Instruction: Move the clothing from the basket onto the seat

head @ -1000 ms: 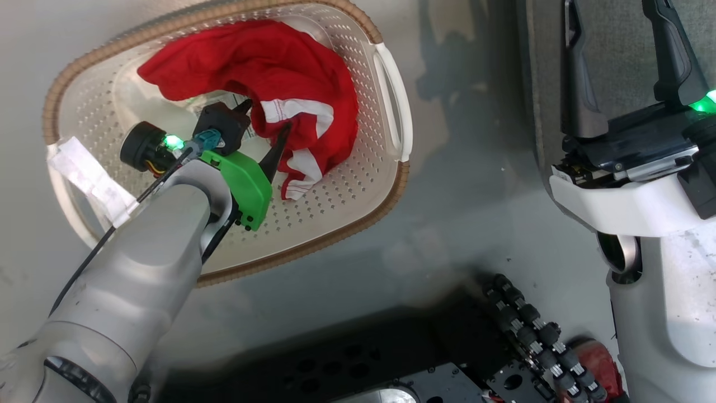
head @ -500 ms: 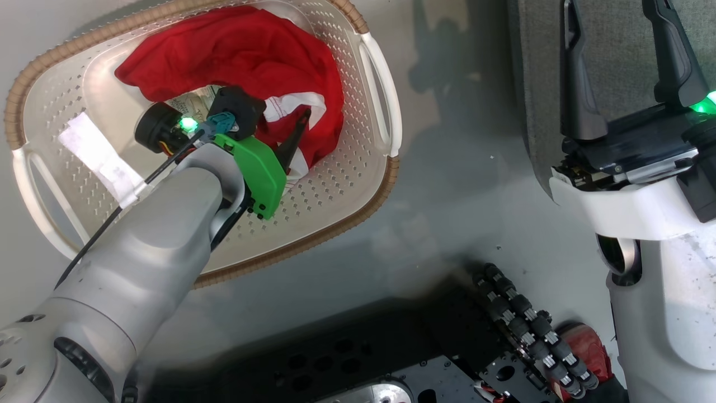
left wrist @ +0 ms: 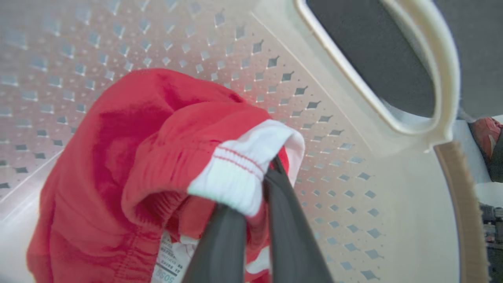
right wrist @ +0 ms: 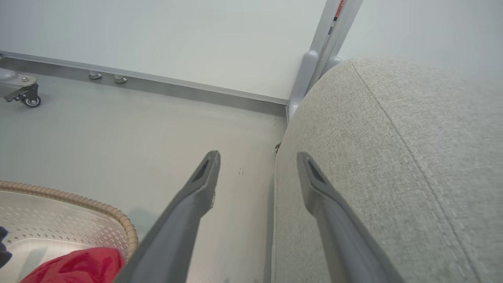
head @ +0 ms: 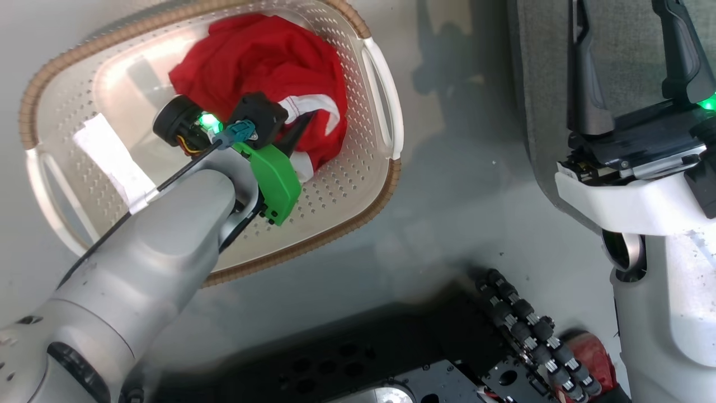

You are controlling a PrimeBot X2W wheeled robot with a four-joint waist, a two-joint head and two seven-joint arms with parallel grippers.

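The red clothing (head: 268, 61) with white panels lies bunched at the right end of the cream basket (head: 347, 184) on the floor. My left gripper (head: 299, 126) reaches down into the basket. In the left wrist view the left gripper (left wrist: 267, 177) is shut on a white-banded fold of the clothing (left wrist: 137, 149), in front of the basket's perforated wall (left wrist: 353, 188). My right gripper (head: 621, 17) stands open over the left edge of the grey seat (head: 537, 84). The right wrist view shows the right gripper (right wrist: 259, 157) with nothing between its fingers, beside the seat (right wrist: 393, 157).
Grey floor (head: 458, 212) separates the basket from the seat. My dark base and a black cable chain (head: 531, 330) fill the bottom. In the right wrist view a wall rail (right wrist: 157, 84), a caster wheel (right wrist: 27, 98) and a grey post (right wrist: 310, 74) stand beyond.
My left fingers have shut on the white-banded fold, and the clothing has gathered toward the basket's right end. The head camera has shifted a little. The right arm has begun to move.
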